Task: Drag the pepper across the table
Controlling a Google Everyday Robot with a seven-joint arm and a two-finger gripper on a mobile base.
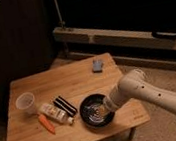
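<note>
Camera view. White arm (153,93) enters from lower right and slants up-left over the table (63,81) at its right front corner, wrist tipped down. Tool (101,111) sits over the inside of the black bowl (86,109); apart or together, cannot tell. Pepper (46,123) lies flat near the front left, just beside the white tube bottle (56,112), left of the bowl and apart from the tool. Clear cup (25,102) stands behind it.

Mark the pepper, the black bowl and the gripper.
pepper (46,123), camera view, middle of its orange body.
black bowl (83,114), camera view, left rim.
gripper (103,111), camera view, arm's tip over the bowl.
</note>
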